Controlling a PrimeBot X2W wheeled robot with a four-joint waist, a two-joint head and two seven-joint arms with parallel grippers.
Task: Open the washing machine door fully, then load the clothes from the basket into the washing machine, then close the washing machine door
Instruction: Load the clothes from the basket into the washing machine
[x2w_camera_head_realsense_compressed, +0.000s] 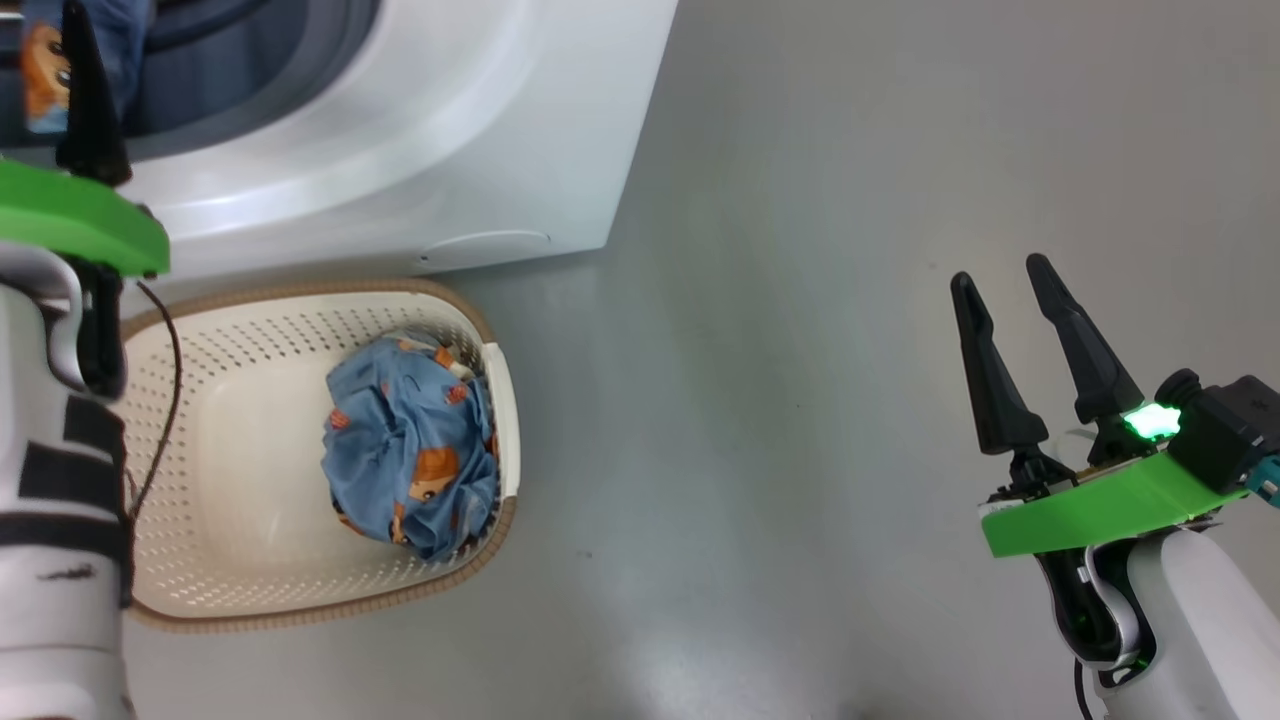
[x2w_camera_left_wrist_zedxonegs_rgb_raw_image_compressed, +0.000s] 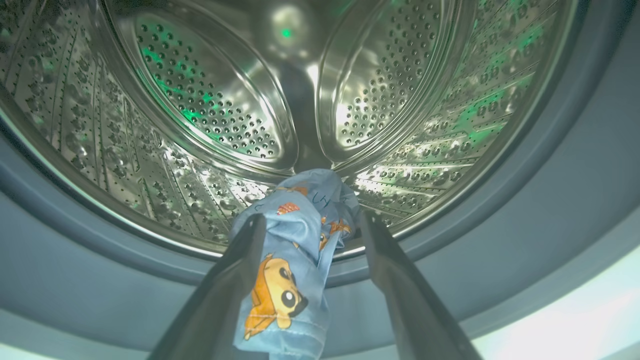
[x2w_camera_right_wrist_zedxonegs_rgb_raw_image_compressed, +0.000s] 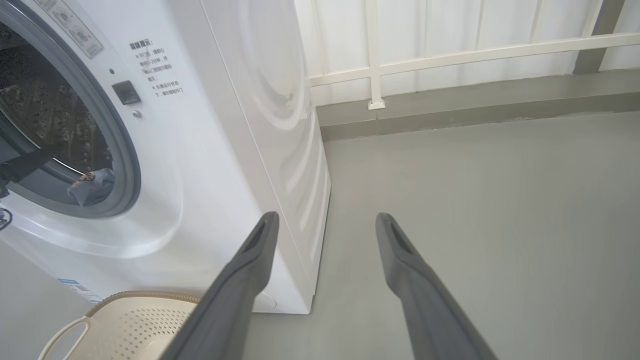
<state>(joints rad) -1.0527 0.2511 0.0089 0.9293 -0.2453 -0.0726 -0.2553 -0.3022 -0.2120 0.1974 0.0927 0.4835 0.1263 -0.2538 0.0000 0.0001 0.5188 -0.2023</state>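
The washing machine (x2w_camera_head_realsense_compressed: 400, 130) stands open; its door is out of view. At the mouth, my left gripper (x2w_camera_left_wrist_zedxonegs_rgb_raw_image_compressed: 312, 216) is open, fingers spread wide. A light blue garment (x2w_camera_left_wrist_zedxonegs_rgb_raw_image_compressed: 295, 260) of the clothes lies between them, draped over the grey gasket (x2w_camera_left_wrist_zedxonegs_rgb_raw_image_compressed: 525, 200) into the steel drum (x2w_camera_left_wrist_zedxonegs_rgb_raw_image_compressed: 210, 90). It brushes the left finger. The same garment (x2w_camera_right_wrist_zedxonegs_rgb_raw_image_compressed: 92, 185) hangs at the opening's lower edge. More clothes (x2w_camera_head_realsense_compressed: 410, 460) sit bunched at the right side of the basket (x2w_camera_head_realsense_compressed: 250, 330), on the floor in front of the machine. My right gripper (x2w_camera_head_realsense_compressed: 1000, 272) hovers open and empty over bare floor, far right.
Grey floor (x2w_camera_head_realsense_compressed: 800, 400) stretches right of the machine and basket. A low grey kerb (x2w_camera_right_wrist_zedxonegs_rgb_raw_image_compressed: 475, 107) with a white railing (x2w_camera_right_wrist_zedxonegs_rgb_raw_image_compressed: 375, 70) runs behind. The basket's handle (x2w_camera_right_wrist_zedxonegs_rgb_raw_image_compressed: 65, 335) lies near the machine's front corner. A thin dark cable (x2w_camera_head_realsense_compressed: 165, 400) hangs along my left forearm.
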